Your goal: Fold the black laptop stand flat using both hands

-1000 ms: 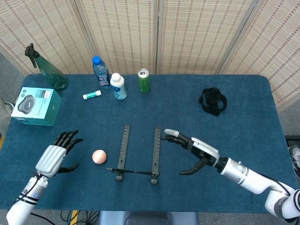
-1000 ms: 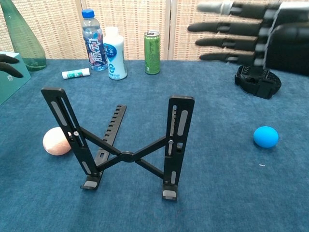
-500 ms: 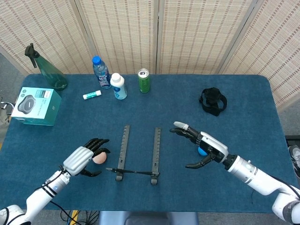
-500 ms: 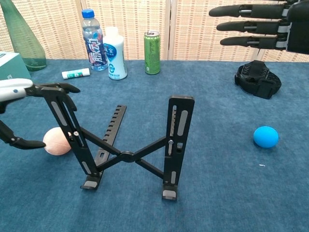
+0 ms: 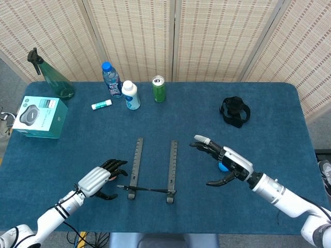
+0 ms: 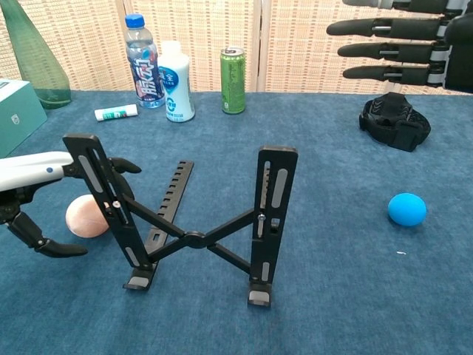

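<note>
The black laptop stand [image 6: 194, 222] stands unfolded at the bench's [image 5: 269, 108] front middle. The left hand [image 5: 101, 179], fingers spread and holding nothing, sits just beside its left upright, over a pink ball [image 6: 85, 216]. The right hand [image 5: 223, 163] hovers released, above a blue ball [image 6: 407, 208].

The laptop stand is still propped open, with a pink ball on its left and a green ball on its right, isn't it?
Nearly. The laptop stand is propped open and the pink ball lies on its left, but the ball on its right is a blue ball, not green. The chest view shows this plainly.
</note>
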`<action>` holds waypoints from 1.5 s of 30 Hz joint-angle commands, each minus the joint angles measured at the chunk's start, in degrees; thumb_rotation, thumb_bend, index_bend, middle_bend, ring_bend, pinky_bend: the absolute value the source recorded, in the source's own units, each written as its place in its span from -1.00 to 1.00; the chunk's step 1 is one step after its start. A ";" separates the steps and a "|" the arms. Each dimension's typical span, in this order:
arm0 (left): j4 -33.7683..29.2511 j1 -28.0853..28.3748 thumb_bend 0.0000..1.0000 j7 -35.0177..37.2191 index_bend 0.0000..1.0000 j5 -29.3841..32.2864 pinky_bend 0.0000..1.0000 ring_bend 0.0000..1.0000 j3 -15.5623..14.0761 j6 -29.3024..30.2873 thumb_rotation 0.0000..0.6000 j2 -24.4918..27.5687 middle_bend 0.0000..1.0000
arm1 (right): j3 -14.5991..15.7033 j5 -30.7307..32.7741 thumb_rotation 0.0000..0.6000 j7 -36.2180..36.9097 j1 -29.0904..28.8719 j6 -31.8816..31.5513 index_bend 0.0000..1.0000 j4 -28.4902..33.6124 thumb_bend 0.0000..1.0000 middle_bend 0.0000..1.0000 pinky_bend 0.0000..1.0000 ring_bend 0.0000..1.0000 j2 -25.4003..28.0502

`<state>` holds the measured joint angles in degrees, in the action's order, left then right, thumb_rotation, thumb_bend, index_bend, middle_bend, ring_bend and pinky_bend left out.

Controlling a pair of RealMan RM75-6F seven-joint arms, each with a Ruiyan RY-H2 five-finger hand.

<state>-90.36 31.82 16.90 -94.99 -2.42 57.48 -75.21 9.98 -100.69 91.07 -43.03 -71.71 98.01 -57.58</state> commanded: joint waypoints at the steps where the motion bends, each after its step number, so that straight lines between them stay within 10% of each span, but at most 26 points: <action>1: -0.37 -0.17 -0.62 -0.33 -0.50 0.10 -1.00 -0.97 -0.67 0.02 1.00 -0.03 -0.92 | -0.17 -0.14 1.00 0.27 0.22 0.15 -1.00 -0.20 -1.00 -0.71 -1.00 -1.00 -0.19; 35: -1.35 1.00 -0.63 -1.43 -0.45 0.67 -1.00 -0.97 -3.37 -0.14 1.00 -1.23 -0.92 | -1.54 -1.13 1.00 0.29 2.54 0.65 -1.00 -0.89 -1.00 -0.71 -1.00 -1.00 -0.67; 45: -2.47 -2.07 -0.62 -4.09 -0.47 3.39 -1.00 -0.97 0.09 7.93 1.00 2.26 -0.93 | -2.63 1.09 1.00 -22.15 2.69 5.98 -1.00 2.14 -1.00 -0.75 -1.00 -1.00 2.84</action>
<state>-92.54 30.43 13.54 -92.26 -3.01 64.43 -73.62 7.85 -100.81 76.81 -40.33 -68.47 98.41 -56.56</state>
